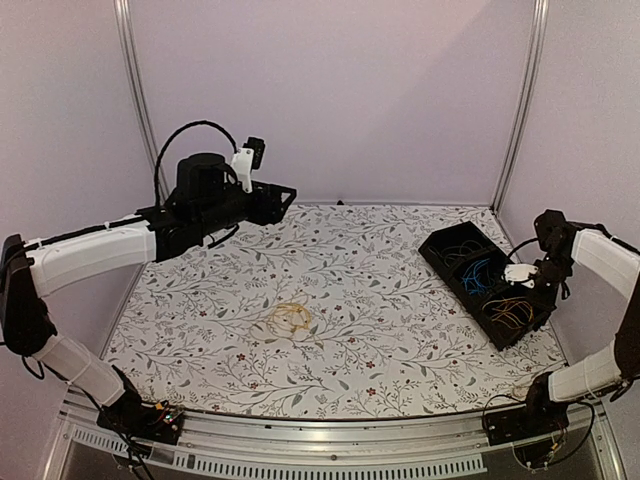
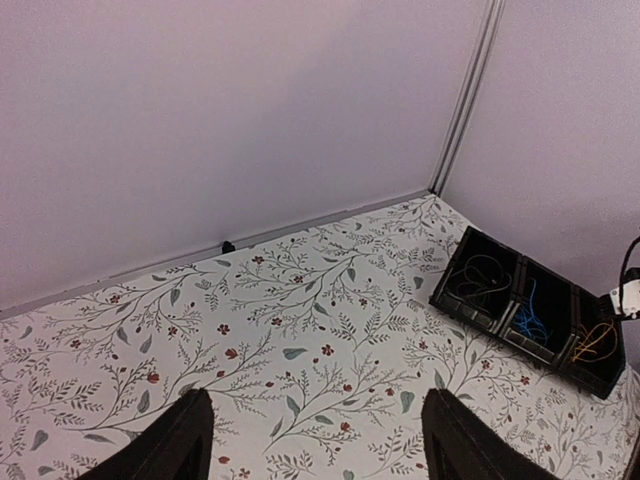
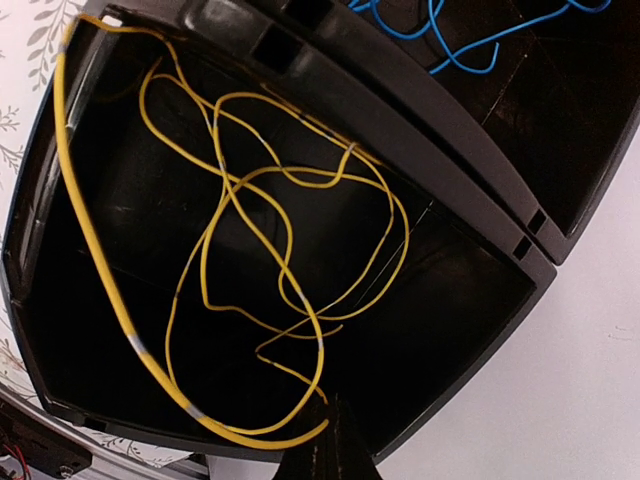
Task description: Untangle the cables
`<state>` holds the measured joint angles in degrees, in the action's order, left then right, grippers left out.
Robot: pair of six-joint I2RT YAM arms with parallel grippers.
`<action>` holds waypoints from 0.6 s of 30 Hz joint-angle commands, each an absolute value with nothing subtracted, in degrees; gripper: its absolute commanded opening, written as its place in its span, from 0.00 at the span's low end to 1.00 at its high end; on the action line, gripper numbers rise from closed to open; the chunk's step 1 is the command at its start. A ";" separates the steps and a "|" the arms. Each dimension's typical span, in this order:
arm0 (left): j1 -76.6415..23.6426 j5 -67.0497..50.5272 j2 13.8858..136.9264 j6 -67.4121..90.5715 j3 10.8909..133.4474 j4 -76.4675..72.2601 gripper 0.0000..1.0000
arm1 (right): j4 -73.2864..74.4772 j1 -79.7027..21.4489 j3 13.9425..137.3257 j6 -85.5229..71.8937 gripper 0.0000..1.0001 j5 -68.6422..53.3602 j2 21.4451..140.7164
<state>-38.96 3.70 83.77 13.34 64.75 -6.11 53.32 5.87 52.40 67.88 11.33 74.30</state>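
Well, L gripper (image 2: 315, 425) apart, R gripper (image 3: 330, 452) unclear, seemingly over yellow cables (image 3: 285, 268).

Loose yellow cables (image 3: 250, 250) in end compartment of tray (image 3: 420, 150), blue cables (image 3: 450, 40) adjacent, small yellow tangle (image 1: 293, 319) on table (image 1: 400, 300)

- Left arm (image 1: 90, 255): white shells on the long links, black joints between them.
- Fat black drum (image 1: 205, 175) near its wrist, thick black cable (image 1: 180, 135) arching over it.
- Right arm (image 1: 608, 256), same white-and-black build, thin wires (image 1: 515, 440) at its base.
- Left gripper (image 2: 315, 395): two dark matte wedge fingers (image 2: 190, 440).
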 commanded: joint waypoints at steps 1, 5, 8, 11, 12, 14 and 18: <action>-39.56 4.63 85.01 12.65 65.34 -6.09 0.73 | 52.68 5.54 53.10 66.80 0.03 9.94 74.92; -40.22 9.04 86.74 8.97 67.48 -1.88 0.76 | 58.74 5.54 57.97 67.59 0.28 9.05 72.70; -39.82 10.35 87.15 11.50 70.24 8.78 0.75 | 67.08 5.54 65.65 68.64 0.44 7.82 70.20; -39.48 9.34 83.75 16.17 67.52 14.54 0.74 | 72.30 5.54 72.73 70.40 0.53 5.63 68.12; -39.39 8.79 82.25 17.93 65.43 15.36 0.74 | 72.93 5.54 74.52 70.77 0.54 3.80 67.74; -39.35 8.24 79.22 21.98 61.56 17.32 0.73 | 73.95 5.54 76.71 70.96 0.58 -2.27 67.51; -39.29 6.91 76.75 28.16 56.26 22.44 0.67 | 73.19 4.06 77.90 67.77 0.59 -17.09 70.12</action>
<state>-39.38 8.19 79.29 20.23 60.38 14.35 69.71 5.56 77.36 69.52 -0.75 67.05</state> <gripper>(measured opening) 0.696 0.586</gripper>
